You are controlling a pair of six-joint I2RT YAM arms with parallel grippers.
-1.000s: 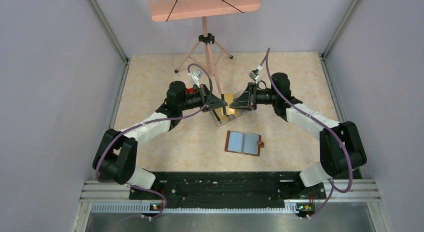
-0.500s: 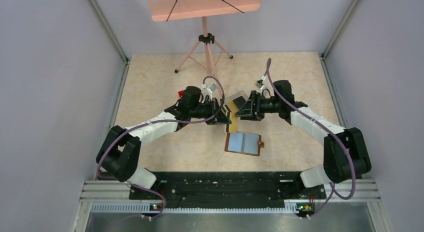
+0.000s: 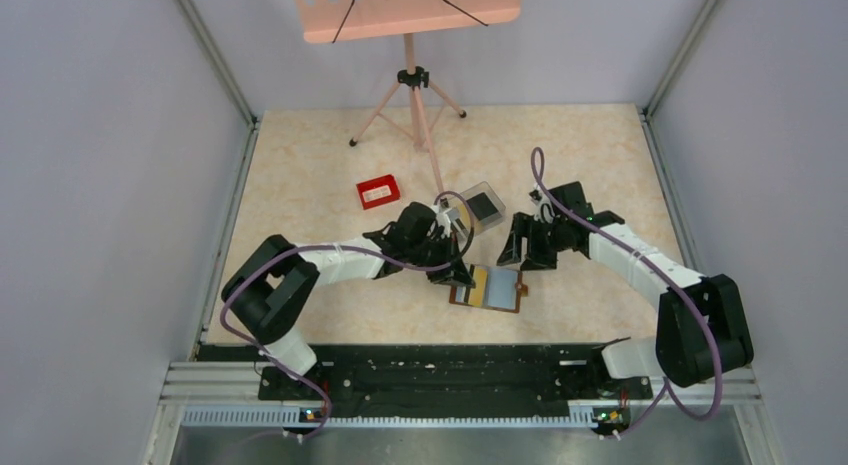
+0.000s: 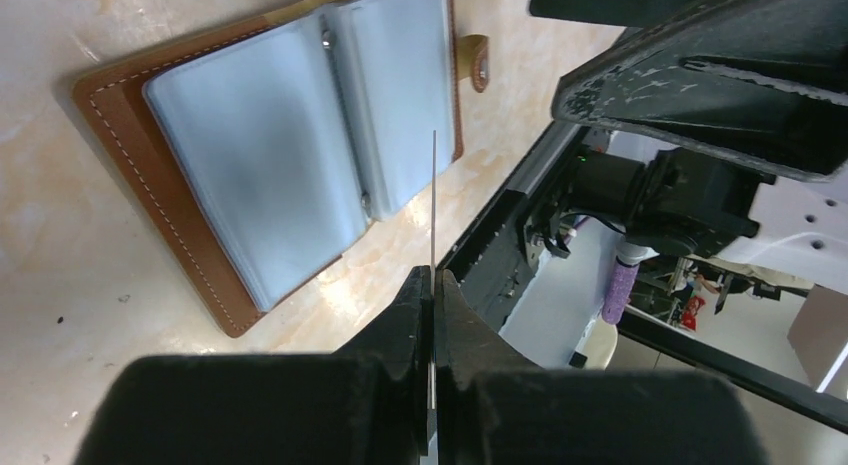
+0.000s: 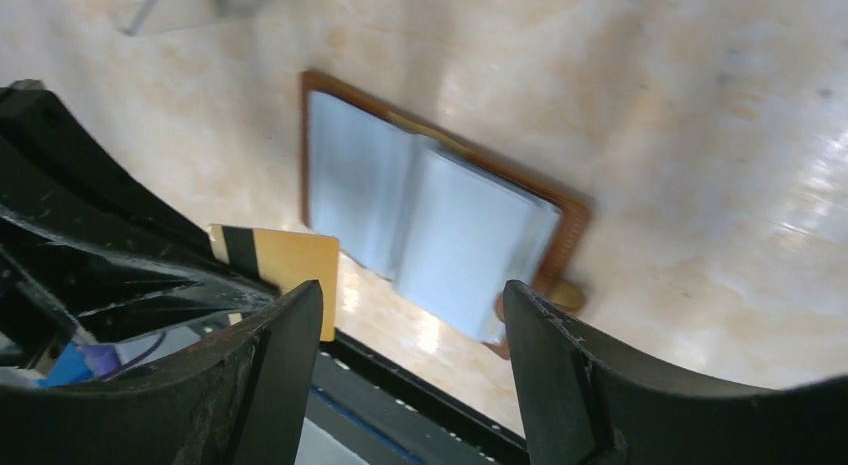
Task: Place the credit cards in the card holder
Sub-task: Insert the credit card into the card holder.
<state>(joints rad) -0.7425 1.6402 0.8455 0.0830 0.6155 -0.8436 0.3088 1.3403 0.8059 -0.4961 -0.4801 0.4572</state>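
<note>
Looking down from the top camera, the left fingers (image 3: 462, 275) are pinching a tan-yellow card (image 3: 480, 281) and hovering it over the left half of the card holder (image 3: 500, 293). The holder is lying open on the surface (image 3: 320, 245), near the front edge. The right fingers (image 3: 518, 253) are hanging just behind the holder, spread apart and gripping nothing. A clear box (image 3: 482, 203) and a red tray (image 3: 378, 192) are sitting farther back, the box close by the left gripper.

Switching to the left wrist, the card (image 4: 434, 200) is showing edge-on as a thin line, with the left fingers (image 4: 415, 305) clenched tight on its lower end. The holder (image 4: 120, 115) is lying beyond it with its blue-grey sleeves (image 4: 260, 155) facing up. I can't tell which slot the card is lined up with.

From the right wrist, the wide-open right fingers (image 5: 560, 375) are framing the holder (image 5: 440, 235), and the card (image 5: 290, 267) is poking in from the left, not yet touching a sleeve as far as I can see.

My take: this is the lining-up-and-insert step. I'm thinking the trick is bringing the card's leading edge parallel to a sleeve mouth and sliding it in shallow, not stabbing down. The holder is looking light, so the free right fingers pressing its far edge down should stop it skating.
</note>
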